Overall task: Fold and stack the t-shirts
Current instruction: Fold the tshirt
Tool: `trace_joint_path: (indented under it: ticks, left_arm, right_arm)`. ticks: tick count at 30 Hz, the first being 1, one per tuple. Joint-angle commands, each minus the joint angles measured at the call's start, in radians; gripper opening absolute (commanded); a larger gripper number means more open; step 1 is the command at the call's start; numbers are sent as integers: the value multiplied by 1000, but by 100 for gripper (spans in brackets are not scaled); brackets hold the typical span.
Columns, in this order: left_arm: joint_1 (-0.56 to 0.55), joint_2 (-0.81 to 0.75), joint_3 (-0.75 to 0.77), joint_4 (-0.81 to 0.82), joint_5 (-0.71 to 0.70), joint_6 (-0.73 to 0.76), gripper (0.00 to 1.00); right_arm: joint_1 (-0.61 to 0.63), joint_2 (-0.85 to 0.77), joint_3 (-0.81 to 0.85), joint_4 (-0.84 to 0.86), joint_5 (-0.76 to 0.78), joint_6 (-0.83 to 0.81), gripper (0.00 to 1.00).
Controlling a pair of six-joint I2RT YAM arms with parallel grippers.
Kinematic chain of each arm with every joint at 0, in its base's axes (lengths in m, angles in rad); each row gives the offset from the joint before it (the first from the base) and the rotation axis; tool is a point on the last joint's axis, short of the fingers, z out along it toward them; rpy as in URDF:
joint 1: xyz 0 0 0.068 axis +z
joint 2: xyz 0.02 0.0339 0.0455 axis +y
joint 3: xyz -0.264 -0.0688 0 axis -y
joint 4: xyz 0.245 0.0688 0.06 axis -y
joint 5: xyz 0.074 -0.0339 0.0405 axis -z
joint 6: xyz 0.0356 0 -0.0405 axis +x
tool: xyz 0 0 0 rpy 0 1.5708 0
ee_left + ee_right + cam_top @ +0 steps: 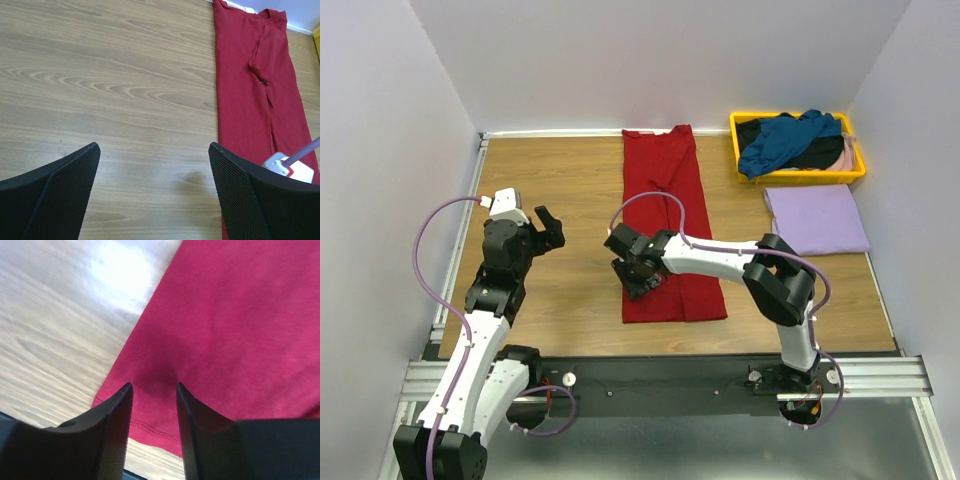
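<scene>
The folded shirt (817, 220) lies before the tray (800, 178), right of the long shirt (660, 160).

The wooden bench (550, 190) carries three things. A dark red t-shirt (670, 200) lies flat on it in a long strip. Its near part is directly under the right fingers (112, 430), and it lies to the right of the left fingers (65, 195), which are over bare wood. A folded lavender t-shirt (817, 220) lies well to the right of both pairs of fingers, and a yellow tray (820, 177) stands just behind it.
</scene>
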Motion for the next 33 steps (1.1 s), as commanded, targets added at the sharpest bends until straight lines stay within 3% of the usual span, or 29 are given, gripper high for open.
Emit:
trace_joint_path:
  ticks: [1, 6, 11, 17, 22, 25, 33]
  left_arm:
    - [-4, -12, 5, 2, 22, -11, 97]
    - [-7, 32, 5, 13, 85, -2, 98]
    - [-25, 121, 16, 13, 165, 18, 97]
    - [-177, 305, 68, -41, 213, -56, 97]
    - [-330, 362, 74, -88, 180, -162, 97]
    - [-381, 401, 80, -157, 153, -200, 97]
    - [-484, 433, 88, -252, 99, -297, 97]
  right_arm:
    - [-3, -54, 62, -41, 126, 53, 50]
    - [-43, -167, 13, -128, 353, 87, 58]
    - [-164, -372, -207, -170, 396, 161, 64]
    - [-310, -592, -491, -151, 294, 199, 64]
    - [-365, -761, -643, -73, 99, 228, 60]
    - [-390, -783, -720, -18, 4, 242, 59]
    - [-401, -760, -803, 57, -52, 248, 53]
